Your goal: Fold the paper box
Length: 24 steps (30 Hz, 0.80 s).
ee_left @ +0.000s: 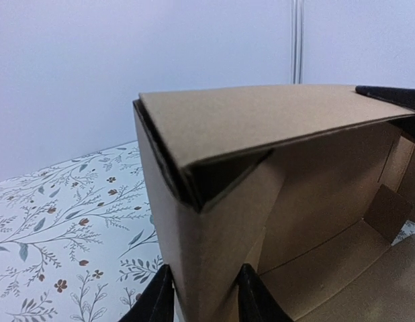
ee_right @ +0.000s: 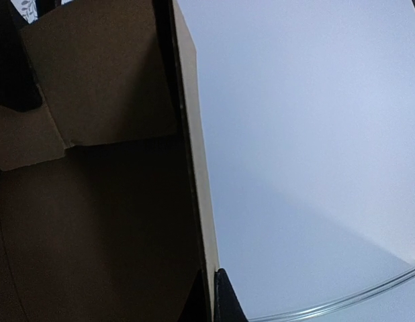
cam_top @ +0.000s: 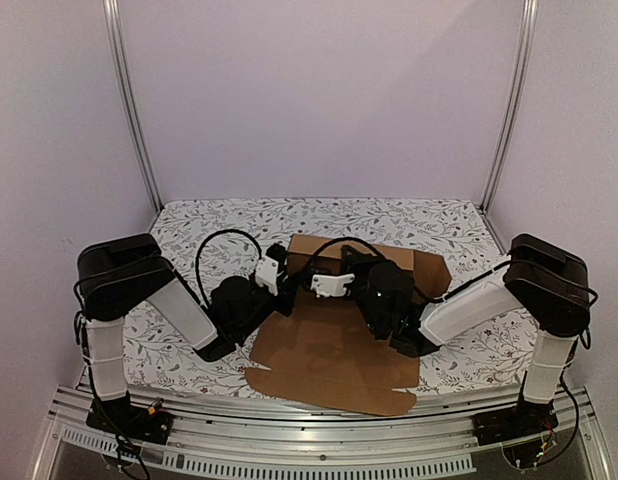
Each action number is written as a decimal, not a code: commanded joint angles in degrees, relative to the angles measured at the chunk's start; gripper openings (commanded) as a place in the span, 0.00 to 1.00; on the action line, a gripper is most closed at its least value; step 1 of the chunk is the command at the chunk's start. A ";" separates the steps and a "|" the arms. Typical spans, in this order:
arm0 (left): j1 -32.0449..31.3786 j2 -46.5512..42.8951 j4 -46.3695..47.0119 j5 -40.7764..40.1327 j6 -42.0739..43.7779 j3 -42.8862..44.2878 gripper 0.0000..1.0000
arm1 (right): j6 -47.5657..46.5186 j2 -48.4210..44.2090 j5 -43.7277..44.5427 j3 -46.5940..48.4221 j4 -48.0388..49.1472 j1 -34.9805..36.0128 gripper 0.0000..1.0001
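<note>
Left pincer [ee_left: 206, 298] part open around the paper box [cam_top: 334, 350] at its raised corner; right pincer [ee_right: 213, 303], fully closed, pinched the upright wall's top edge.

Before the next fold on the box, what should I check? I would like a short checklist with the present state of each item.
1. Left gripper jaws on both sides of a raised wall of the paper box: ok.
2. Right gripper jaws closed on a thin wall edge: ok.
3. Back wall stands up: ok.
4. Front panel folded up: not ok, it lies flat on the table.
5. Side tabs fully tucked in: cannot tell.
</note>
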 commanded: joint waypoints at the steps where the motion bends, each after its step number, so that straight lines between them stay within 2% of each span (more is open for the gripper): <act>1: -1.31 2.53 7.94 -8.29 1.23 1.96 0.31 | 5.17 -0.21 -5.16 0.07 -10.68 3.12 0.00; 4: -1.63 2.59 10.43 -9.12 1.13 0.91 0.27 | 6.74 -1.07 -4.40 0.95 -12.55 3.21 0.00; 9: -3.07 0.74 10.54 -11.74 6.30 1.80 0.24 | 7.96 -1.83 -2.85 2.70 -17.34 4.65 0.00; 17: -3.52 1.27 10.54 -16.89 4.88 2.30 0.19 | 10.00 -1.47 -1.29 1.47 -23.28 8.28 0.03; 20: -3.71 0.79 10.50 -18.19 4.09 1.33 0.17 | 13.83 -4.25 -0.20 4.80 -34.43 8.22 0.06; 24: -3.71 0.60 10.23 -19.51 4.56 1.55 0.15 | 24.67 -7.42 -1.70 13.66 -60.76 7.81 0.13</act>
